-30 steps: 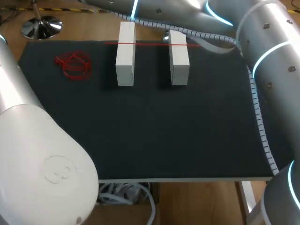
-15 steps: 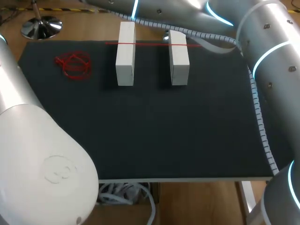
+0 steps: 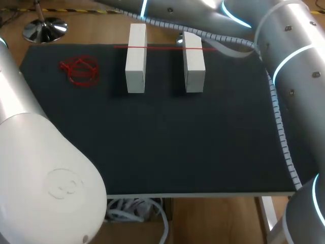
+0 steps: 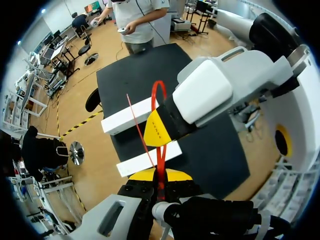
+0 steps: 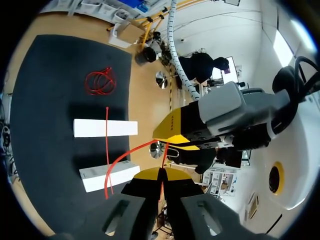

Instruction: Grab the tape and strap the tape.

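Note:
A red tape strip (image 3: 162, 48) lies straight across the far ends of two white blocks (image 3: 136, 58) (image 3: 194, 61) on the black mat (image 3: 167, 142). Neither gripper shows in the head view. In the left wrist view my left gripper (image 4: 160, 176) is shut on a red tape end (image 4: 159, 150) that arches over the blocks (image 4: 132, 115). A yellow fingertip (image 4: 157, 131) of my right gripper sits just ahead of it. In the right wrist view my right gripper (image 5: 162, 172) pinches the red tape (image 5: 125, 152), which curves down beside the nearer block (image 5: 107, 177).
A loose bundle of red tape (image 3: 79, 70) lies on the mat's far left. My right arm (image 3: 289, 66) sweeps along the mat's right side and across its far edge. My left arm's white body (image 3: 45, 173) covers the near left corner.

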{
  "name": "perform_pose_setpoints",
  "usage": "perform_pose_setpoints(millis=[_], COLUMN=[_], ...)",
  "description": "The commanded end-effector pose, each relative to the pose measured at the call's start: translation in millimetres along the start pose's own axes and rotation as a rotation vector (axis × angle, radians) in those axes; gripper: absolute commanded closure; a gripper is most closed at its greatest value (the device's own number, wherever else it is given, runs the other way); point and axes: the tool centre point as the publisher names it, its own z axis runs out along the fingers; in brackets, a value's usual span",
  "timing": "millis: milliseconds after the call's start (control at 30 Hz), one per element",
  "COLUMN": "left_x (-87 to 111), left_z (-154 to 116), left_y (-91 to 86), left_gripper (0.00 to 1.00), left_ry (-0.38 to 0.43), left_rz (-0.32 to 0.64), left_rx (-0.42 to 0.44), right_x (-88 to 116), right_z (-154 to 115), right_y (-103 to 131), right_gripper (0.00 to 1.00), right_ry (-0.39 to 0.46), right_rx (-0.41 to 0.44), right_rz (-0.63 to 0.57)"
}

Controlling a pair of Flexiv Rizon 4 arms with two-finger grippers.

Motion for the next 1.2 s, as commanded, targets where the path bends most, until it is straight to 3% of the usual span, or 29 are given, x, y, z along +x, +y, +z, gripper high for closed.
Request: perform_pose_setpoints(millis=[33, 1200], left_x=[-0.5, -0.5], left_z=[-0.4, -0.4], left_y=[-0.2, -0.2], left_gripper=[1.00, 1.00], left_ry=[0.002, 0.002], left_rz=[0.000, 0.000], left_rx=[-0.001, -0.001], right_x=[-6.2, -7.7], right_z=[1.7, 3.9], right_y=[4.8, 10.7], right_gripper=[1.00, 1.00], right_ry=[0.018, 0.020], right_rx=[0.004, -0.004], right_rz=[-0.005, -0.015])
